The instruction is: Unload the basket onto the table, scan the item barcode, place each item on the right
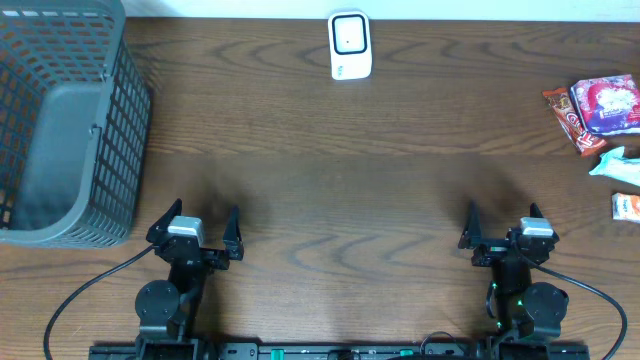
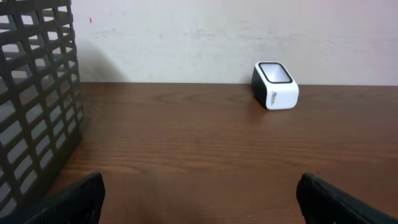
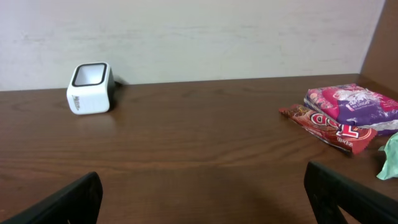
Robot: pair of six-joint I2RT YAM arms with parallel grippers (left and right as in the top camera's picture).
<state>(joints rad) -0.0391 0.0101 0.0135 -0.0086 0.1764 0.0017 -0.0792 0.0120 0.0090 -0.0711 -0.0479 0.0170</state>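
- The left gripper [image 1: 198, 224] sits at the near left of the wooden table [image 1: 330, 190]. Its jaws are spread wide and nothing is between them.
- The right gripper [image 1: 502, 228] sits at the near right, released in the same way, wide and empty.
- The white scanner [image 1: 350, 45] stands at the far edge, about midway across, with its dark-rimmed window facing up. It is well apart from both grippers.
- The goods to scan lie along the right edge, farther back than the right gripper and touched by neither arm.
- Farthest back, a pink-and-purple pack [image 1: 606, 103] rests partly on a red bar wrapper [image 1: 568, 122].
- Nearer along that edge is a pale green packet [image 1: 615, 165], and nearer still an orange packet [image 1: 627, 207]. Both are cut off by the edge of the overhead view.
- No barcode can be made out on any of them.
- A dark grey mesh basket [image 1: 125, 140] stands at the far left, beyond the left gripper, and I see nothing in it.
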